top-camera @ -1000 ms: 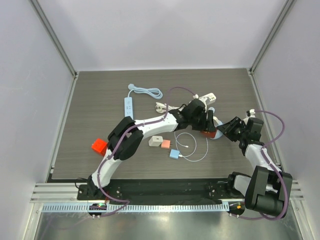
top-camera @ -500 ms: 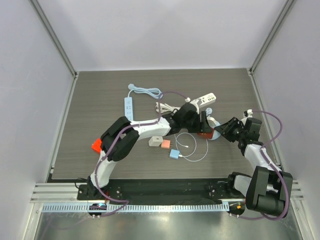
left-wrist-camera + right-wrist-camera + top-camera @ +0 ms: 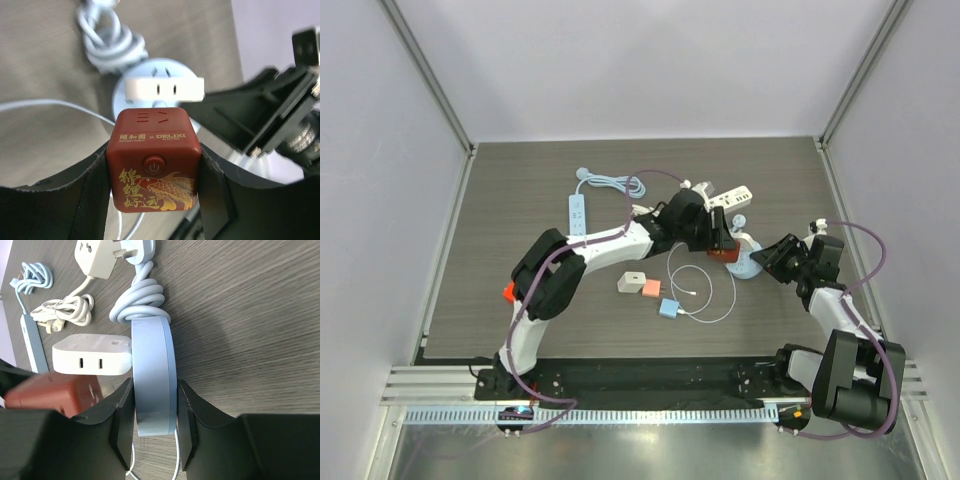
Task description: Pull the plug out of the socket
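Note:
My left gripper (image 3: 155, 161) is shut on a red cube plug (image 3: 155, 165) with a power button and a gold fish print. In the top view it (image 3: 723, 246) sits just left of a pale blue round socket (image 3: 748, 263). My right gripper (image 3: 153, 390) is shut on that socket's rim (image 3: 152, 375), which is held tilted above the table. A white adapter (image 3: 92, 354) sticks out of the socket's face (image 3: 150, 75). The red cube (image 3: 50, 392) is blurred beside that face; a finger hides whether they touch. The socket's white cord (image 3: 142, 297) is coiled behind it.
A thin white cable loop (image 3: 705, 290) and small beige (image 3: 631, 283), pink (image 3: 651, 288) and blue (image 3: 668, 307) cubes lie near the middle. A blue power strip (image 3: 577, 213), a white strip (image 3: 732, 196) and cord bundles (image 3: 62, 310) lie further back. A red block (image 3: 509, 292) lies left.
My left gripper has carried the red cube up and to the left, away from the right gripper. The pale blue socket now shows in the top view. The right gripper has barely moved.

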Robot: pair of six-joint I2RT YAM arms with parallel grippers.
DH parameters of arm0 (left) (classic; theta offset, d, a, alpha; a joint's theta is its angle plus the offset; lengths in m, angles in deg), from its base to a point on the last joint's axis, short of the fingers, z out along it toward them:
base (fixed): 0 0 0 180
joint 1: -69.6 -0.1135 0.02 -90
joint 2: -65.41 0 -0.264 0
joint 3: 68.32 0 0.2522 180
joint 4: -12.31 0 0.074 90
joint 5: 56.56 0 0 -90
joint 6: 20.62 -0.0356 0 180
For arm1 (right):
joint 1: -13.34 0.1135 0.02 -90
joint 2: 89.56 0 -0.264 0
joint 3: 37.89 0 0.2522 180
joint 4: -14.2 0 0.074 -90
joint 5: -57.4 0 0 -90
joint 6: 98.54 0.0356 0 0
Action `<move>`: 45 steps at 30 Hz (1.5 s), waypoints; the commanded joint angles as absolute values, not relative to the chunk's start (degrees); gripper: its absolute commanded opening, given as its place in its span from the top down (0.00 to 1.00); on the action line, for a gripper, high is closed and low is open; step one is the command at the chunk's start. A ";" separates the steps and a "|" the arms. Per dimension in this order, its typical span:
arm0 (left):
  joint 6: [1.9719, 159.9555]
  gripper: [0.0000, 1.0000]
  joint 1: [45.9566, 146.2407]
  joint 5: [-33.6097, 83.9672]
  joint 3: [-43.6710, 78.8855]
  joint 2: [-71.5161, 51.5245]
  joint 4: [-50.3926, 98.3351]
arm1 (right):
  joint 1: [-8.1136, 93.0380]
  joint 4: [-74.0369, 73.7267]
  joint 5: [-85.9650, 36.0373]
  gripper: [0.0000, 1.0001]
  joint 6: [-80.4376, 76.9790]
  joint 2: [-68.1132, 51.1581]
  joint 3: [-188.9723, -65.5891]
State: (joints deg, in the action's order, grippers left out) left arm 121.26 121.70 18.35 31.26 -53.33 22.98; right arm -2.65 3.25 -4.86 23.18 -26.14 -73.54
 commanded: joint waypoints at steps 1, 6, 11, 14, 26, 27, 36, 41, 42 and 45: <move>111.62 1.00 124.69 29.06 42.36 -48.67 34.02 | -3.19 0.88 -12.56 0.99 20.99 -25.05 -72.83; 110.43 1.00 124.71 25.36 40.72 -46.30 35.04 | -3.28 0.79 -12.57 0.99 20.90 -24.87 -72.92; 108.06 1.00 123.92 24.83 33.34 -39.73 37.67 | -3.19 0.97 -12.48 0.99 21.07 -24.96 -72.83; 106.65 1.00 121.99 24.83 26.67 -33.33 41.80 | -3.19 1.06 -12.48 0.99 21.16 -24.43 -72.83; 108.84 1.00 114.35 49.08 -0.93 1.15 63.60 | -3.10 1.14 -12.65 0.99 21.43 -23.11 -73.00; 111.28 1.00 113.81 49.52 -4.08 2.38 64.21 | -3.10 1.23 -12.57 0.99 21.43 -23.03 -73.09; 120.18 1.00 109.24 45.57 -13.60 4.42 57.01 | -3.10 1.41 -12.21 0.99 21.60 -22.50 -73.00; 123.35 0.99 109.24 44.26 -16.24 3.45 51.49 | -3.10 1.49 -12.04 0.99 21.78 -22.06 -73.09; 123.61 0.95 109.24 43.55 -16.76 2.40 50.52 | -3.10 1.49 -11.95 0.99 21.78 -22.06 -73.00; 124.23 0.87 109.24 42.58 -16.77 -0.32 47.79 | -3.10 1.58 -11.95 0.99 21.87 -22.15 -72.92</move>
State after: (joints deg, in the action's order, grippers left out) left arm 121.92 109.59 43.72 -16.72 1.64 54.26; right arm -2.65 6.22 -5.36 24.41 -23.89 -73.62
